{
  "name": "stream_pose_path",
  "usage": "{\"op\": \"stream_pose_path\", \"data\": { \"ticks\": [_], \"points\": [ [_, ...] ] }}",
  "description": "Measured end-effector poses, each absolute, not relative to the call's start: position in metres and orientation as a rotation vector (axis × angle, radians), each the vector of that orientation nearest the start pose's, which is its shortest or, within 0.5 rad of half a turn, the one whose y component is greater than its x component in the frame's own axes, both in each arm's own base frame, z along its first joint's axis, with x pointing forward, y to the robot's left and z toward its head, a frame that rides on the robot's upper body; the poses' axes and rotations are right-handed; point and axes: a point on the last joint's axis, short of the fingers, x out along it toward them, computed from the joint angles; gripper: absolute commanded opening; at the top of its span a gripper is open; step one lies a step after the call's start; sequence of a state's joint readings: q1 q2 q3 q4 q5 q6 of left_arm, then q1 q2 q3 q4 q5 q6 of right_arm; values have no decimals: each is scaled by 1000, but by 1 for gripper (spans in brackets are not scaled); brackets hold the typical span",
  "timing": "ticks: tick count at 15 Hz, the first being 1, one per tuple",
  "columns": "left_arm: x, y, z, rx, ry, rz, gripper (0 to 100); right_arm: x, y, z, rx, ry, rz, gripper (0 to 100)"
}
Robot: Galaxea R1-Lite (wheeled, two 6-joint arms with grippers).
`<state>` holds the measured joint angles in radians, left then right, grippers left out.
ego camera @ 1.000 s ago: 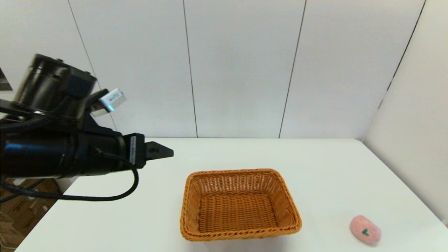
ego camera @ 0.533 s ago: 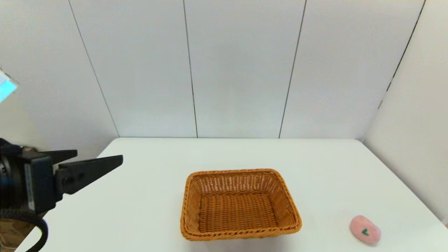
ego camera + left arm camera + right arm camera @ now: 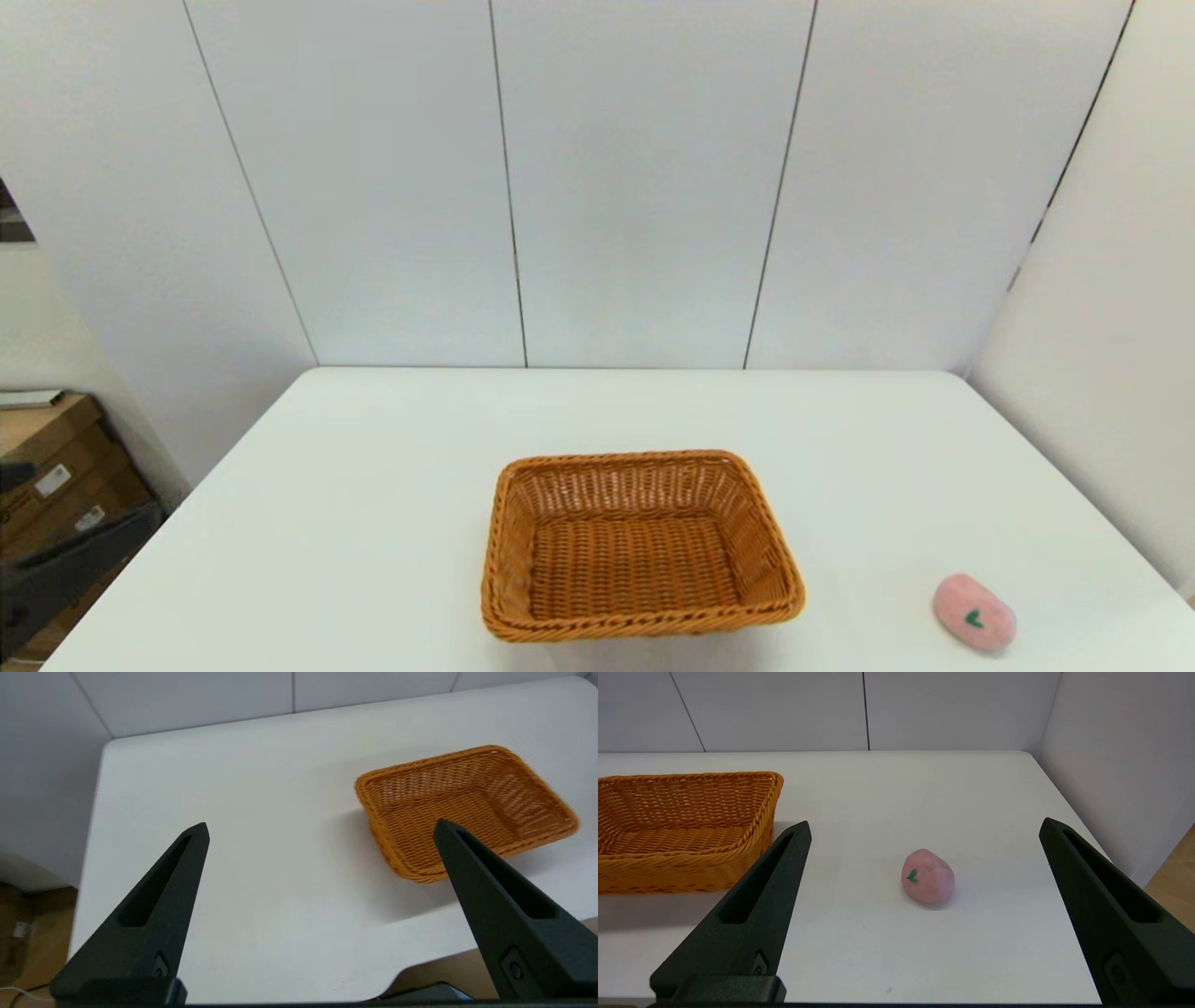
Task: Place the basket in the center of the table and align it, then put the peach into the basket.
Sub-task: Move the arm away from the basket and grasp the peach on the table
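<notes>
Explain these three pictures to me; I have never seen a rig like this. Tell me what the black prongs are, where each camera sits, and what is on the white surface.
This is a two-armed robot at a white table. One picture comes from a camera on its head, looking down. The other two come from cameras on its wrists.

The black prongs are the fingers of each arm's tool. The left tool and the right tool are both open and hold nothing.

On the table sits an empty woven basket, about mid-table. A small pink toy peach lies apart from it on the robot's right, straight ahead of the right tool. Only the left arm's fingers appear in the head picture, at its left edge.
</notes>
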<state>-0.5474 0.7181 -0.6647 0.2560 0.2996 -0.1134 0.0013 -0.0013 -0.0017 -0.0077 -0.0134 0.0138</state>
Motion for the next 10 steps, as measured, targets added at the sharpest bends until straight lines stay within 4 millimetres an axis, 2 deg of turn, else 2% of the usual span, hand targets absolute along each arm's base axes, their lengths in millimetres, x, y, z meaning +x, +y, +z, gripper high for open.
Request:
{"op": "stream_pose_path", "data": {
  "ticks": [5,10],
  "points": [
    [11,1,206,20,213,-149,100,-23,0,77,13,-10,-12,100],
    [-13,1,182,-22,180,-147,100,-23,0,77,14,-10,-12,100]
  ]
}}
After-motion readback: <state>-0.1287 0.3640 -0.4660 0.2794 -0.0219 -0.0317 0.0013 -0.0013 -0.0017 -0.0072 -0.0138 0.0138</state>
